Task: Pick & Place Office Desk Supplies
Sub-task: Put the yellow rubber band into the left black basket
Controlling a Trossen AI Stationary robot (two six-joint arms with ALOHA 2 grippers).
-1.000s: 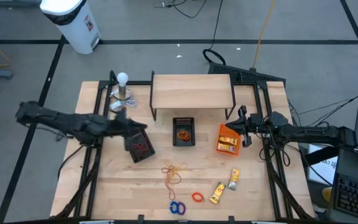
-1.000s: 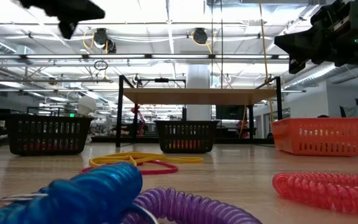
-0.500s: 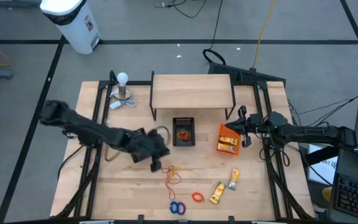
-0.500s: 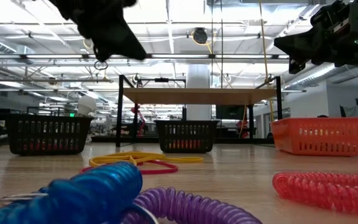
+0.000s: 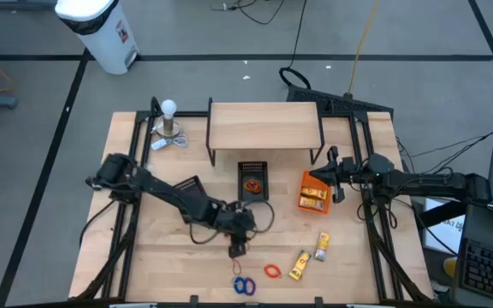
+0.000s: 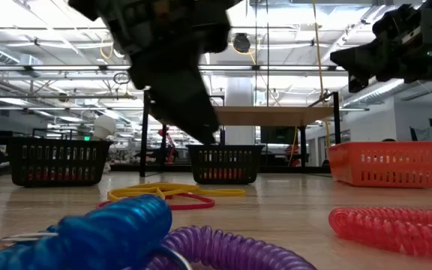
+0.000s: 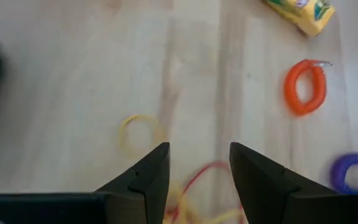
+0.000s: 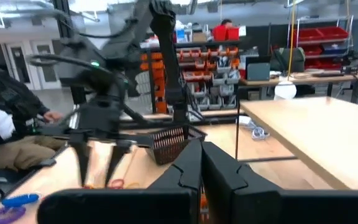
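Thin yellow and red rubber bands lie loose on the wooden table, mid-front. My left gripper hangs over them, slanting down, open, with nothing between its fingers. A red band shows just beyond the fingertips. An orange ring, blue and purple rings and two yellow packets lie nearer the front edge. My right gripper waits shut beside the orange bin, at the right.
A black mesh bin stands at the table's middle, and another shows partly under my left arm. A wooden shelf spans the back. A white bulb-shaped object stands at the far left. A person sits off the table's near left side.
My left gripper has swung from above the left black bin toward the table's right and near edge, sinking and tipping downward, and now stands over the rubber bands. My right arm has kept still.
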